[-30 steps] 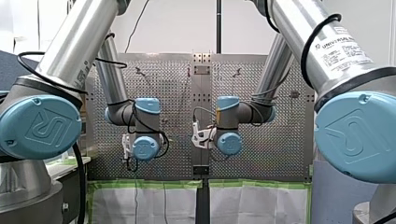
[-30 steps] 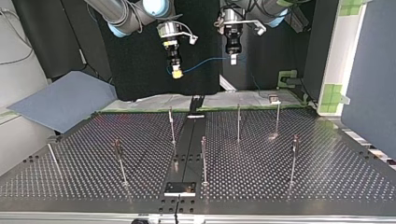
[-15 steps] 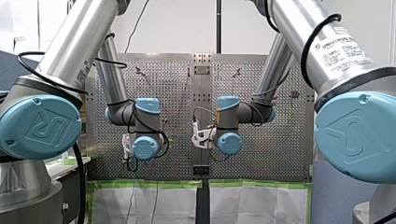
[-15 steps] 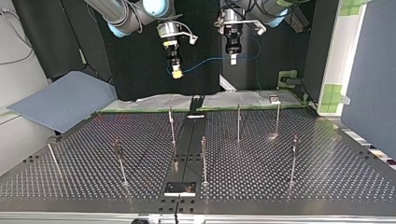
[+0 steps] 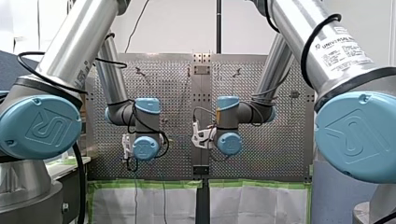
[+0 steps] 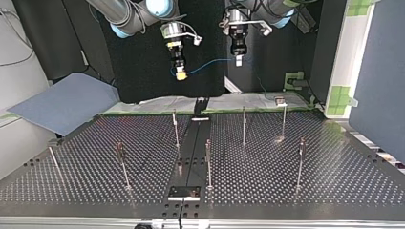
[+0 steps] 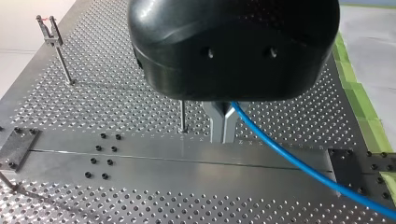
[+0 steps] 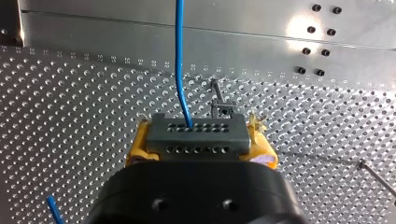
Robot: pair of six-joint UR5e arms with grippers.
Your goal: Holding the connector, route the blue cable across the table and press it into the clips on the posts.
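High above the far edge of the table in the top view, my right gripper and my left gripper hang side by side. The blue cable sags in a short span between them. In the right wrist view my right gripper is shut with its yellow pads on a dark grey connector. The blue cable leaves the connector's face. In the left wrist view my left gripper has its metal fingers shut on the blue cable, which trails off to one side.
Several thin posts with clips stand on the perforated table, among them post, post and post. A plain metal strip runs down the middle. A grey board lies off the table at the top view's left.
Both arms have stayed where they were. The slack cable has swung: the strands that hung further left in the front view half a second ago have come back to the right.
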